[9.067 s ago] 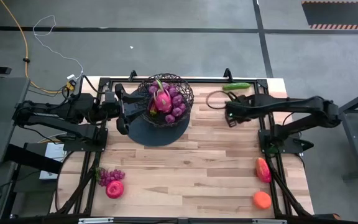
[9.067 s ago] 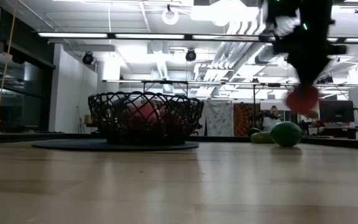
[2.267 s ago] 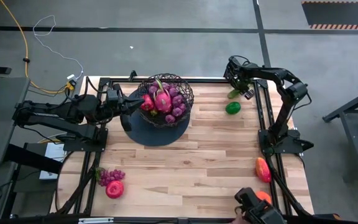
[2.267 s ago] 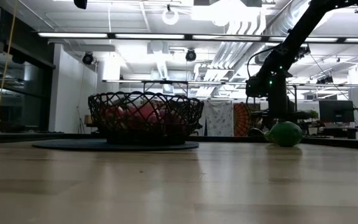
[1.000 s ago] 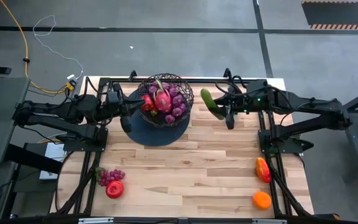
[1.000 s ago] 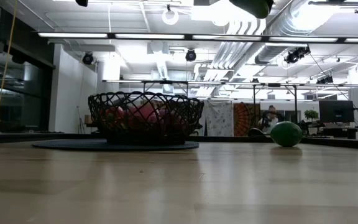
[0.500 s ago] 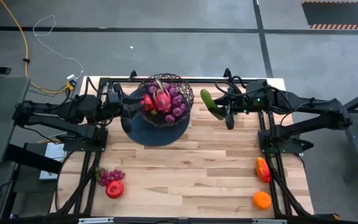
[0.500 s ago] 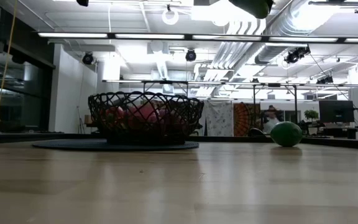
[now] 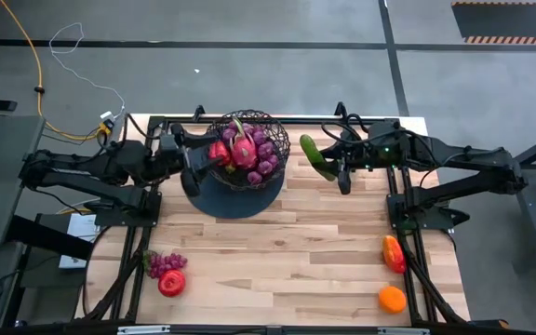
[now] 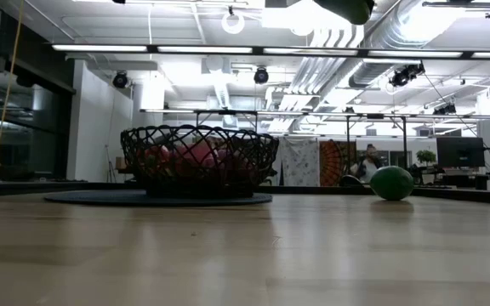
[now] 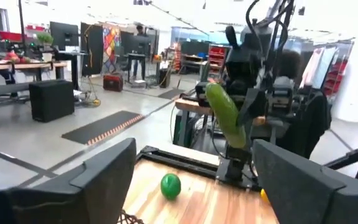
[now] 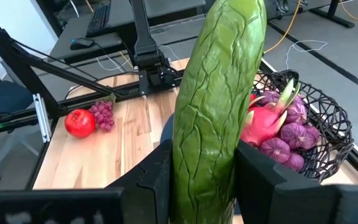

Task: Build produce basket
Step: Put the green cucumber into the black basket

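Note:
The black wire basket [image 9: 247,149] stands on a flat dark disc and holds a pink dragon fruit [image 9: 243,149], purple onions [image 9: 265,154] and a red fruit [image 9: 219,152]. My left gripper [image 9: 192,166] waits open at the basket's left side with nothing between its fingers [image 11: 194,152]. My right gripper [image 9: 336,167] is right of the basket, raised above the table and shut on the green cucumber [image 9: 315,155]. The green round fruit [image 10: 392,183] [image 11: 171,185] rests on the table under the right arm. My right gripper pinches the cucumber near one end [image 12: 204,180] between its two fingers [image 12: 160,177]. It comes level from the table's right. The cucumber is lifted clear [image 10: 344,8] and sticks out beyond the fingertips toward the basket [image 12: 294,134].
The dark disc [image 9: 240,197] lies under the basket. Purple grapes [image 9: 166,263] and a red fruit [image 9: 172,282] lie near the table's near left corner. A red-orange fruit [image 9: 394,253] and an orange [image 9: 392,298] lie at the near right. Bare wood spans the middle.

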Controlling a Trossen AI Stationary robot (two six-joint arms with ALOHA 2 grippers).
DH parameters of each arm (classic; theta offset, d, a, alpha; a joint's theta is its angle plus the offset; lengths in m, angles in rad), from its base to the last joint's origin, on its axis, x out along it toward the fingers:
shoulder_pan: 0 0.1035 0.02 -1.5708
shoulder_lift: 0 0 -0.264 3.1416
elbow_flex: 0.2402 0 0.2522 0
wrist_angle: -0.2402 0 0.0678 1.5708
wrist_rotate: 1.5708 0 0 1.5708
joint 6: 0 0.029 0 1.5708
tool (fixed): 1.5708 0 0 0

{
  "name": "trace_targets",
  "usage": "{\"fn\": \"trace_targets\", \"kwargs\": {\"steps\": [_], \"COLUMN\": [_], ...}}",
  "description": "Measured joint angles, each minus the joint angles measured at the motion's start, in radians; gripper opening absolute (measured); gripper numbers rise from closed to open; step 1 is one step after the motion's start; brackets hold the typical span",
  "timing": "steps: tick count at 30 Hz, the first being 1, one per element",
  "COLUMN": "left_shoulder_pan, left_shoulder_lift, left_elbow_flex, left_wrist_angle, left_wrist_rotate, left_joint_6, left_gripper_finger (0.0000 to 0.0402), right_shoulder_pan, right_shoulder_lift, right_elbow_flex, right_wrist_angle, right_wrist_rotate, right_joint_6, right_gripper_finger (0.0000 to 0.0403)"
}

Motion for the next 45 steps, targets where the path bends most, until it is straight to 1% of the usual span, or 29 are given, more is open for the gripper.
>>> {"fn": "trace_targets", "kwargs": {"steps": [3, 6, 10, 12, 15, 18, 21, 24, 31, 35, 38, 42, 45], "left_shoulder_pan": [0.0, 0.0, 0.0, 0.0, 0.0, 0.0, 0.0, 0.0, 0.0, 0.0, 0.0, -0.008, -0.009], "left_shoulder_lift": [0.011, 0.032, 0.086, 0.125, 0.192, 0.253, 0.302, 0.334, 0.369, 0.404, 0.438, 0.484, 0.511], "left_elbow_flex": [0.0, 0.006, 0.028, 0.039, 0.063, 0.092, 0.113, 0.122, 0.123, 0.123, 0.123, 0.123, 0.122], "left_wrist_angle": [0.0, 0.007, 0.009, 0.021, 0.109, 0.146, 0.163, 0.18, 0.278, 0.336, 0.38, 0.402, 0.441], "left_wrist_rotate": [0.001, 0.016, 0.049, 0.071, 0.108, 0.13, 0.134, 0.137, 0.233, 0.254, 0.291, 0.279, 0.268], "left_joint_6": [-0.003, -0.037, -0.052, -0.052, -0.051, -0.036, -0.025, -0.025, -0.025, -0.025, -0.025, -0.044, -0.051], "left_gripper_finger": [0.032, 0.0321, 0.0321, 0.0321, 0.0321, 0.0321, 0.0321, 0.0321, 0.0321, 0.0321, 0.0321, 0.0321, 0.0321], "right_shoulder_pan": [0.0, 0.0, 0.0, 0.008, 0.024, 0.048, 0.064, 0.077, 0.107, 0.125, 0.125, 0.124, 0.124], "right_shoulder_lift": [0.0, 0.0, 0.041, 0.082, 0.157, 0.227, 0.274, 0.306, 0.321, 0.321, 0.321, 0.321, 0.321], "right_elbow_flex": [0.0, 0.0, 0.0, 0.0, 0.0, 0.0, 0.0, 0.0, 0.0, 0.0, 0.0, 0.0, 0.0], "right_wrist_angle": [0.0, 0.0, 0.042, 0.101, 0.206, 0.331, 0.436, 0.485, 0.511, 0.516, 0.532, 0.558, 0.539], "right_wrist_rotate": [0.0, 0.0, 0.0, -0.002, -0.02, -0.029, -0.03, -0.03, -0.047, -0.047, -0.045, -0.04, -0.04], "right_joint_6": [0.0, 0.006, 0.027, 0.026, -0.006, -0.043, -0.052, -0.053, -0.071, -0.124, -0.131, -0.136, -0.142], "right_gripper_finger": [0.0119, 0.0119, 0.0119, 0.0119, 0.0119, 0.0119, 0.0119, 0.0119, 0.0119, 0.0119, 0.0119, 0.0119, 0.0119]}}
